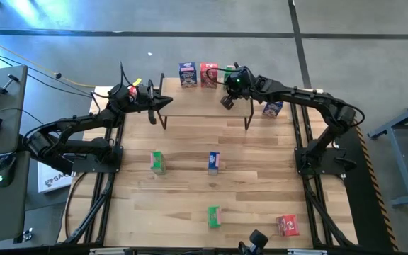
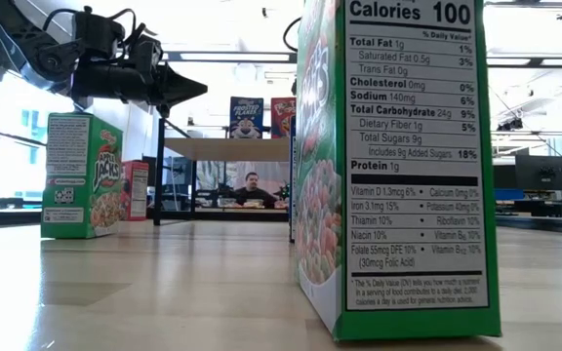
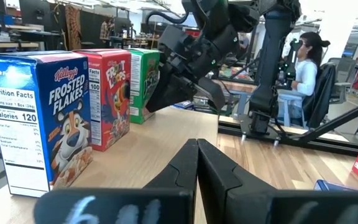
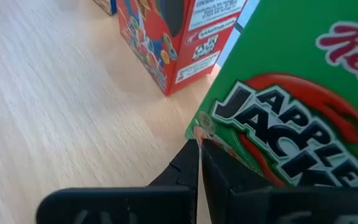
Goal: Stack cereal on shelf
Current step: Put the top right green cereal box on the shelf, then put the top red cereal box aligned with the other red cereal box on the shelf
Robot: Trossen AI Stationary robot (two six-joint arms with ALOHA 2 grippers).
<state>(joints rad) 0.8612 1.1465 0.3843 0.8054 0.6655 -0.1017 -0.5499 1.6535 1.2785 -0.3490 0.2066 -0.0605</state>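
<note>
We count three boxes lined up along the far edge of the shelf (image 1: 204, 106), at upper centre of the high view: a blue box (image 1: 187, 74), a red box (image 1: 208, 75) and a green box (image 1: 228, 73), mostly hidden under our right arm. The left wrist view shows the same row standing upright side by side on the light wooden top.

Our right pincer (image 1: 227, 100) sits at the green box, just right of centre at the top of the high view. In the right wrist view its fingers meet in a tight point right against the lower edge of that box, with nothing between them, so we judge it has no hold on anything. Our left pincer (image 1: 163, 103) hovers at the shelf's left end, fingers pressed together and empty.

Left on the counter (image 1: 261, 163) we find a blue box (image 1: 273, 108) just right of the shelf, a green box (image 1: 158, 162) and a blue box (image 1: 214, 162) at mid-frame, then a green box (image 1: 214, 216) and a red box (image 1: 287, 225) toward the bottom. A red box (image 2: 136, 190) shows in the low view behind the left green one.

By our judgement, about a third is done; six boxes remain.
</note>
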